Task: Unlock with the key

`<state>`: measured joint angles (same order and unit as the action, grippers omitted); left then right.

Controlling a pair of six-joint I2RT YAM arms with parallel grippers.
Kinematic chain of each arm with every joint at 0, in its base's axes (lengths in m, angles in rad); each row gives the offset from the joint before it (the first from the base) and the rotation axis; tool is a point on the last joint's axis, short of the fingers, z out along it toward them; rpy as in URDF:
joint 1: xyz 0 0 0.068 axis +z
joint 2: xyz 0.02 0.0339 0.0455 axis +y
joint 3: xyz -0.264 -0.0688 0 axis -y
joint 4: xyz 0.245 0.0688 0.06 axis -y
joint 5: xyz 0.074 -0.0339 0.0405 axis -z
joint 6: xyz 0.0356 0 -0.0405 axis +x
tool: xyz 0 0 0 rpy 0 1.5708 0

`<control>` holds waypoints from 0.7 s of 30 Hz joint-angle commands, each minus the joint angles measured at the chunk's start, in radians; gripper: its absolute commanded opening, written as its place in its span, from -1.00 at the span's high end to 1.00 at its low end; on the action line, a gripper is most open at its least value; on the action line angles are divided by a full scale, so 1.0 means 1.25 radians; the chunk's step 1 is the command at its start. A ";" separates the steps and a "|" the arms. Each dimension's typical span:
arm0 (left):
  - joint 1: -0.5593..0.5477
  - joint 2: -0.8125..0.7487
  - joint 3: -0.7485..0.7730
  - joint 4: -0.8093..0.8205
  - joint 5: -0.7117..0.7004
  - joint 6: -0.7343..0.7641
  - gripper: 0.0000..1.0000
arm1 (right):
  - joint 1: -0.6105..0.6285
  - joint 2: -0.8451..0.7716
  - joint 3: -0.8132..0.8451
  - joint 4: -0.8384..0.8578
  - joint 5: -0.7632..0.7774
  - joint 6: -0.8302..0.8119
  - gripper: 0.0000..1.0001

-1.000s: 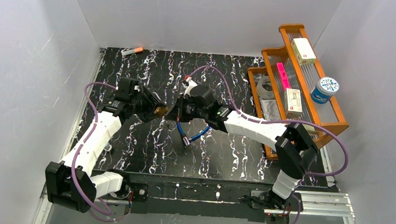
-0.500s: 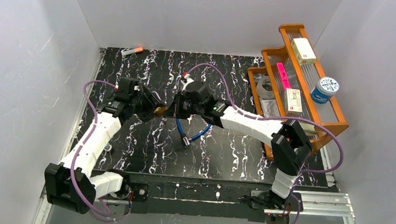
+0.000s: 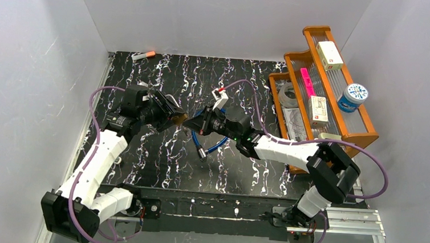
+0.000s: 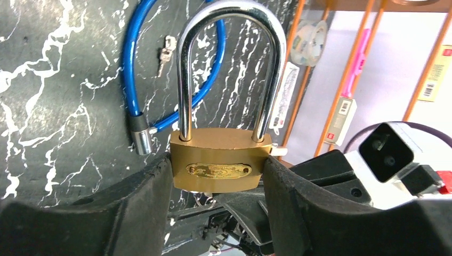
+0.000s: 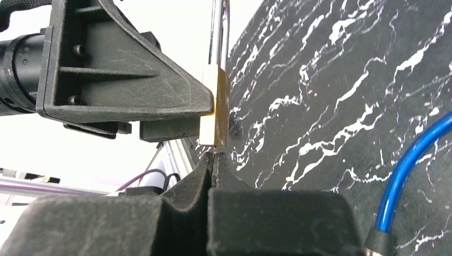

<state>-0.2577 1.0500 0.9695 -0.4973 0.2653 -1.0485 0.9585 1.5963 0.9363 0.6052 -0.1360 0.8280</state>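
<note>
A brass padlock (image 4: 218, 160) with a steel shackle (image 4: 229, 53) is clamped by its sides in my left gripper (image 4: 218, 170), held above the table with both shackle legs seated in the body. From overhead the padlock (image 3: 177, 119) sits between the left gripper (image 3: 170, 117) and the right gripper (image 3: 198, 123). My right gripper (image 5: 216, 160) is shut on the key (image 5: 215, 154), which shows only as a thin edge between the pads, pointing into the padlock's underside (image 5: 216, 109). A key ring (image 4: 205, 200) hangs under the brass body.
A blue cable lock (image 3: 208, 144) lies on the black marbled table under the right gripper, small keys (image 4: 165, 48) beside it. An orange rack (image 3: 328, 101) with boxes, tape and a pink marker stands at the right. A marker (image 3: 144, 54) lies at the back left.
The right wrist has rolled, its camera swinging from the left side over to the right, and the gripper has risen slightly. The left arm has shifted slightly, still holding the padlock.
</note>
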 commanded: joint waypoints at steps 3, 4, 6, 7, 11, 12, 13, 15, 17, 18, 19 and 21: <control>0.003 -0.039 0.030 0.092 0.054 -0.003 -0.34 | -0.005 -0.032 -0.028 0.181 0.026 -0.031 0.97; 0.003 -0.039 0.031 0.096 0.057 0.000 -0.44 | -0.005 -0.035 -0.031 0.186 0.028 -0.028 0.97; 0.002 -0.040 0.032 0.101 0.060 0.004 -0.57 | -0.005 -0.038 -0.038 0.202 0.032 -0.023 0.97; 0.003 -0.041 0.033 0.108 0.062 0.005 -0.65 | -0.005 -0.040 -0.040 0.205 0.035 -0.019 0.97; 0.003 -0.045 0.039 0.129 0.067 0.017 -0.94 | -0.005 -0.049 -0.044 0.215 0.049 -0.010 0.97; 0.003 -0.045 0.041 0.131 0.068 0.022 -0.96 | -0.005 -0.052 -0.047 0.219 0.052 -0.009 0.97; 0.002 -0.045 0.041 0.131 0.069 0.025 -0.96 | -0.005 -0.054 -0.049 0.223 0.056 -0.006 0.97; 0.003 -0.048 0.036 0.131 0.065 0.032 -0.96 | -0.005 -0.059 -0.055 0.234 0.061 -0.002 0.97; 0.002 -0.052 0.026 0.128 0.060 0.032 -0.96 | -0.005 -0.062 -0.059 0.241 0.064 0.005 0.97; 0.002 -0.055 0.022 0.125 0.052 0.032 -0.96 | -0.005 -0.063 -0.060 0.245 0.066 0.006 0.97; 0.002 -0.060 0.019 0.120 0.042 0.033 -0.96 | -0.005 -0.064 -0.062 0.248 0.070 0.009 0.97; 0.003 -0.074 0.019 0.113 0.018 0.044 -0.96 | -0.005 -0.067 -0.065 0.257 0.075 0.018 0.97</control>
<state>-0.2558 1.0027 0.9829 -0.3439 0.3222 -1.0271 0.9497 1.5898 0.8516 0.7406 -0.0727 0.8261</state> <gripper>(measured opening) 0.978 0.034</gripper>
